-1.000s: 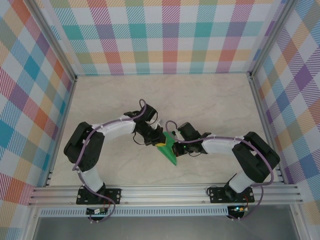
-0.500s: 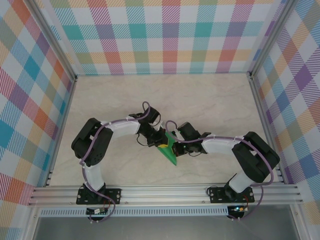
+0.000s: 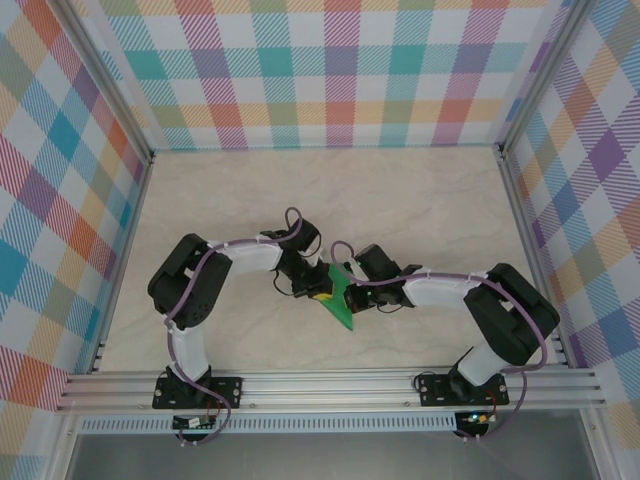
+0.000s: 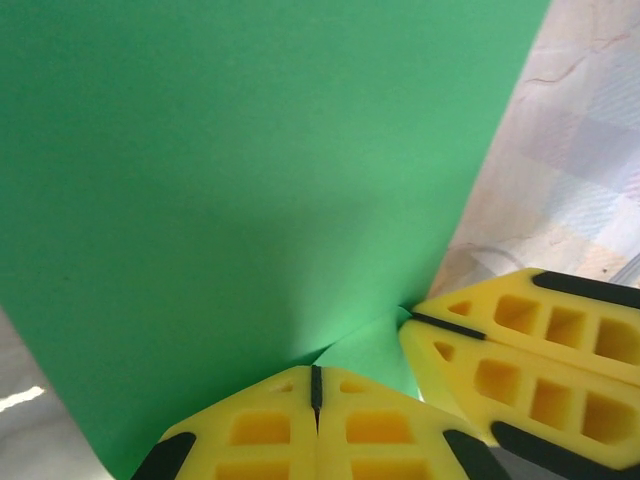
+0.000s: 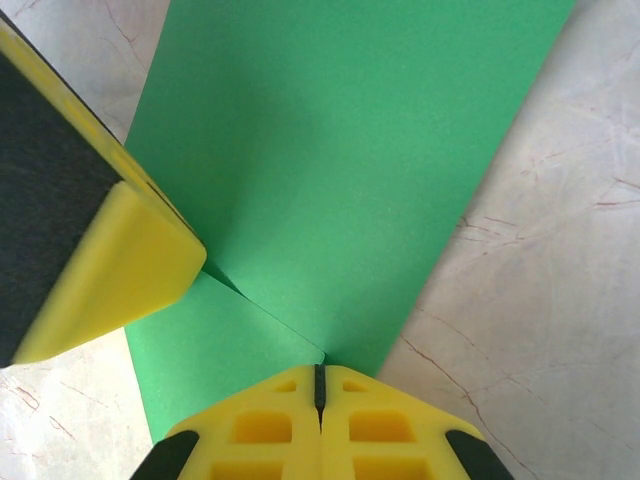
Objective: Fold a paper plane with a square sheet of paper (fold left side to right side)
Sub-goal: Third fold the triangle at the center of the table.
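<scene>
The green sheet of paper (image 3: 342,306) lies on the table partly folded, its tip toward the near edge. My left gripper (image 3: 320,293) is shut, its tips pressing on the paper's left part. My right gripper (image 3: 352,289) is shut too and presses from the right, close beside it. The left wrist view has the green paper (image 4: 250,180) ahead of my shut left gripper (image 4: 316,385), with the right gripper's fingers (image 4: 520,345) touching a folded flap. From the right wrist, my shut right gripper (image 5: 320,385) rests on a fold edge of the paper (image 5: 350,150), with the left fingers (image 5: 100,250) beside it.
The marble-patterned table (image 3: 420,200) is enclosed by plaid walls (image 3: 340,70) at the back and sides. An aluminium rail (image 3: 330,385) runs along the near edge, holding both arm bases. Both arms bend inward and meet at the table's middle.
The left arm's elbow has swung inward to the right, and its gripper has come down onto the paper. The right arm and paper stay nearly still.
</scene>
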